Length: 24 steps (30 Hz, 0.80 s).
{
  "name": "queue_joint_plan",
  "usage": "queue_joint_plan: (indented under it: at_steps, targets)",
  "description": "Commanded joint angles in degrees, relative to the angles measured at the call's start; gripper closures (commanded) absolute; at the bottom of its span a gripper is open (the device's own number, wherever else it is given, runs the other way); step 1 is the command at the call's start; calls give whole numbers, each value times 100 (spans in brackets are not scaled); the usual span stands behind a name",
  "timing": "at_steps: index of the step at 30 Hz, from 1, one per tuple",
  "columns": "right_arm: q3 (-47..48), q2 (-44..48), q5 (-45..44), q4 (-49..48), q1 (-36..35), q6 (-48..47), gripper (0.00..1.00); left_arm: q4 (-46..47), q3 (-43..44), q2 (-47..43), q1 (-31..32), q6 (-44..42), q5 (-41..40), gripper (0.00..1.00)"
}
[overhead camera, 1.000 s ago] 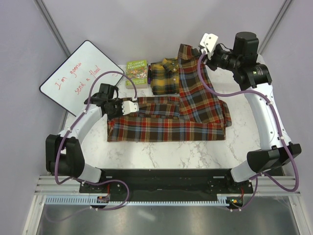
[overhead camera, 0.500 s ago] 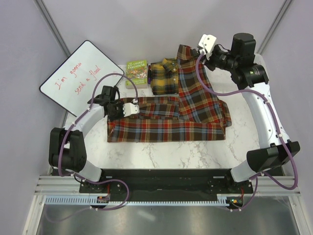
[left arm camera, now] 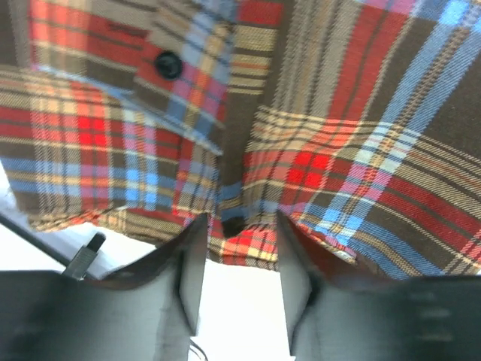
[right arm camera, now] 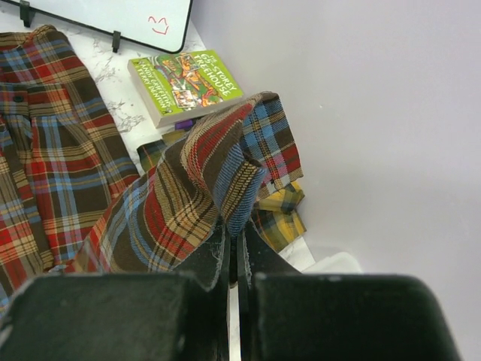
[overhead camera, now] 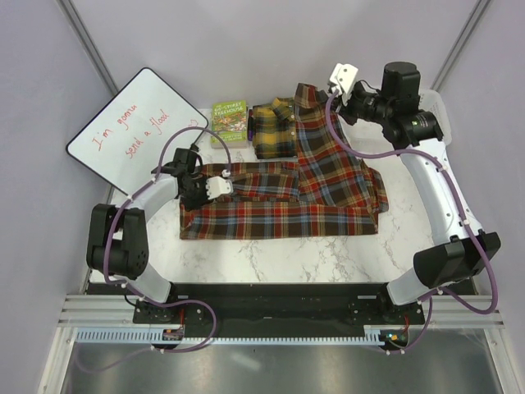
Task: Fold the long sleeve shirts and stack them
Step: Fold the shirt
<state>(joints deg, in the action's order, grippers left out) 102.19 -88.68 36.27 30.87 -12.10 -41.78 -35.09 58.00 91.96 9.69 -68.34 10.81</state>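
Note:
The red-brown plaid shirt lies spread across the marble table. My right gripper is shut on a fold of it and holds that part up at the far side, above the folded yellow and black shirt, which also shows in the right wrist view. My right gripper's jaws are pressed together on the cloth. My left gripper is at the shirt's left end, low over the table. It is open, with the shirt's edge between its fingertips.
A small green book lies left of the yellow shirt, also seen in the right wrist view. A whiteboard with red writing leans at the far left. The purple back wall stands close behind the right gripper.
My right gripper has moved a little left with the held cloth. My left gripper has shifted slightly nearer at the shirt's left end, its arm swinging slightly right.

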Motion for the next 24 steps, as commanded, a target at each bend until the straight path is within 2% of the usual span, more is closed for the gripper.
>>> queue_joint_plan:
  at_steps: [1, 3, 4, 7, 9, 15, 20, 24]
  targets:
    - [-225, 123, 231, -222, -117, 161, 100, -41, 580, -143, -99, 565, 254, 48]
    - [-436, 167, 187, -231, -240, 240, 100, -164, 887, -257, -134, 777, 518, 45]
    - [-507, 202, 187, -240, -284, 301, 100, -260, 1002, -293, -178, 1056, 632, 40]
    - [-875, 264, 152, -240, -451, 547, 100, -559, 1441, -433, -231, 1673, 1219, 37]
    - [-1034, 290, 152, -275, -609, 749, 100, -674, 1661, -521, -292, 2163, 1502, 27]
    - [-1869, 369, -181, -722, -1189, 1171, 100, -850, 1689, -723, -556, 3307, 2408, 22]
    - [-2493, 378, -778, -1267, -1707, 1681, 100, -842, 1452, -855, -688, 3915, 3286, 19]
    - [-3003, 344, -1236, -1672, -2050, 1919, 100, -789, 1337, -856, -688, 4372, 3656, 17]
